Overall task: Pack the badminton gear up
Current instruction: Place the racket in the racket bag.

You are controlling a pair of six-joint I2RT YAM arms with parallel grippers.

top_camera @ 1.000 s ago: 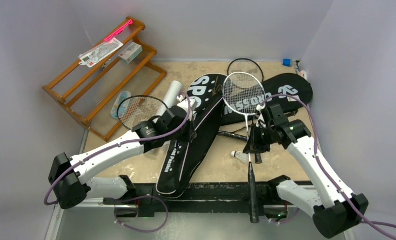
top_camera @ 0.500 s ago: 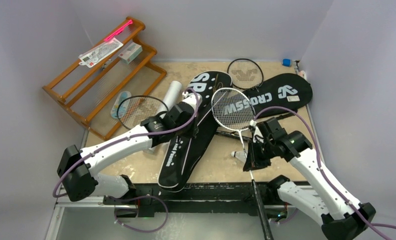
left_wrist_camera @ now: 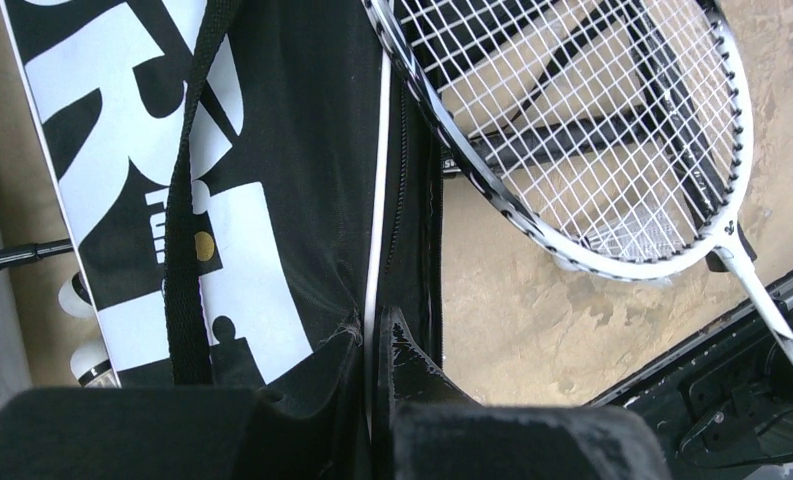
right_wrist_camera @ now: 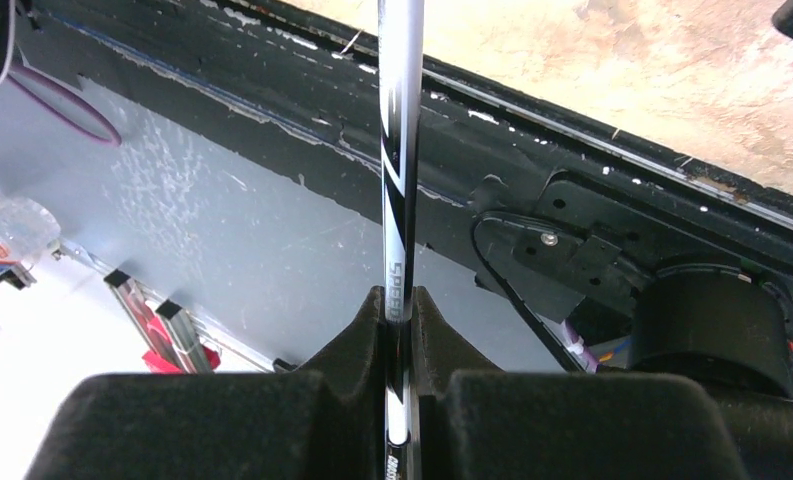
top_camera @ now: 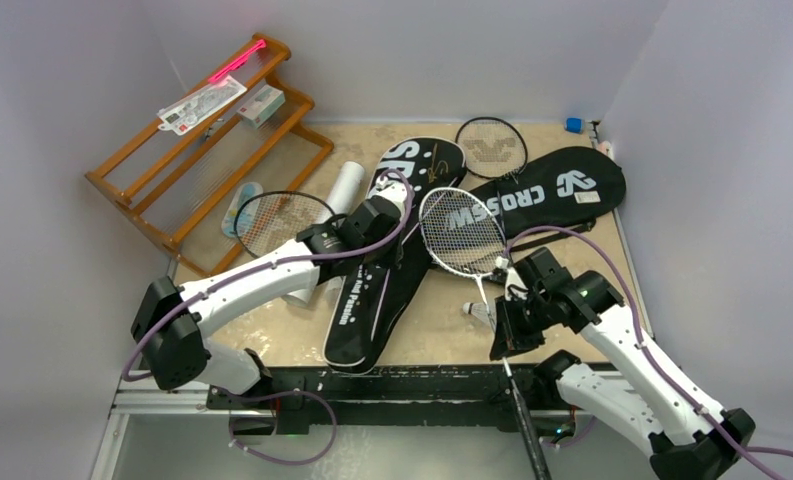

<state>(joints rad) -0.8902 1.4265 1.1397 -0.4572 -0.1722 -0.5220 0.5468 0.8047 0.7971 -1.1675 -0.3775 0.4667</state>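
My left gripper (top_camera: 377, 226) is shut on the zip edge of the near black racket bag (top_camera: 357, 310); the left wrist view shows its fingertips (left_wrist_camera: 377, 330) pinching the bag (left_wrist_camera: 302, 120). My right gripper (top_camera: 507, 335) is shut on the shaft (right_wrist_camera: 397, 150) of a white-rimmed racket (top_camera: 462, 230). Its head hovers beside the bag's open edge and its handle (top_camera: 527, 435) sticks out past the near rail. A second black bag (top_camera: 557, 188) lies at the back right. Other rackets lie at the back (top_camera: 490, 147) and at the left (top_camera: 282, 222). A white tube (top_camera: 340, 190) and a shuttlecock (top_camera: 480, 313) lie on the table.
The orange wooden rack (top_camera: 132, 195) stands at the back left, with a small carton (top_camera: 262, 104) and a pink-edged card (top_camera: 202, 105) on it. A black rail (top_camera: 412, 385) runs along the near edge. A small blue item (top_camera: 573, 124) sits in the back right corner.
My right gripper has drawn the racket toward the near edge and left; its head is still partly over the far bag, beside the near bag. My left gripper moved right, shifting the bag's edge.
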